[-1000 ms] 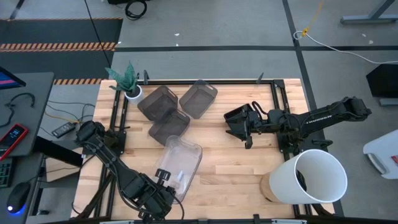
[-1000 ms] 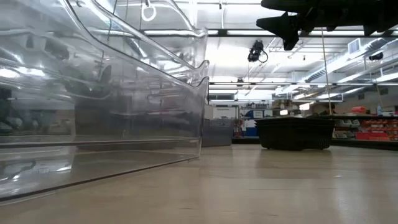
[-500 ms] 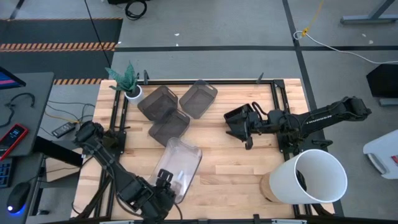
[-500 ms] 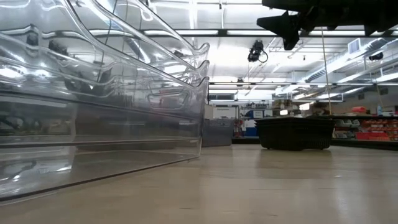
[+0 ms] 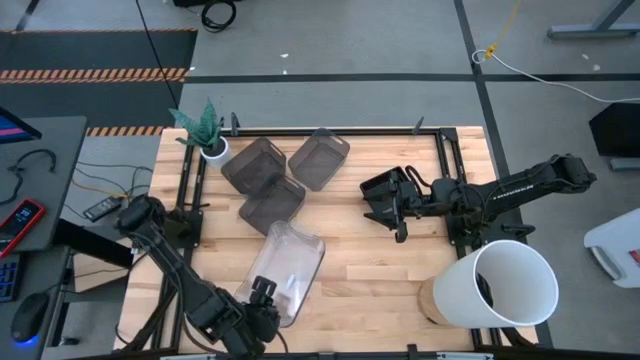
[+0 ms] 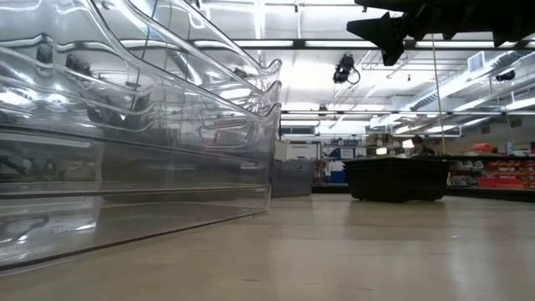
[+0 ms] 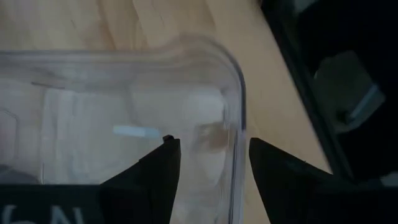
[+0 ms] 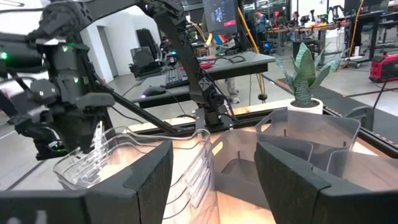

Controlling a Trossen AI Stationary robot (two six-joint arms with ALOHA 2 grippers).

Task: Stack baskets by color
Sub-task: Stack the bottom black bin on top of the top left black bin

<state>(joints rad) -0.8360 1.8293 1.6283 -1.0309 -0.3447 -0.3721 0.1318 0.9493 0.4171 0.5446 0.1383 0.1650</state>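
A stack of nested clear baskets [image 5: 288, 262] lies on the table near its front edge and fills the left of the low view [image 6: 134, 142]. My left gripper [image 5: 262, 292] is open at the stack's near end. Its fingers stand astride the top basket's rim [image 7: 239, 118], one inside and one outside. Three smoky grey baskets [image 5: 253, 165] [image 5: 319, 158] [image 5: 272, 202] sit separately at the far left. My right gripper [image 5: 385, 198] hovers open and level over the table's middle right, facing the baskets [image 8: 298, 137].
A big white bucket [image 5: 505, 285] stands at the near right corner. A small white plant pot [image 5: 212, 148] sits at the far left corner. Bare wood lies between the clear stack and the bucket. A dark basket [image 6: 397, 178] shows far off in the low view.
The top clear basket, tilted up above the others a second ago, has dropped and now sits nested in the stack. My left gripper has opened from nearly shut to about half open and barely moved. The right arm has kept still.
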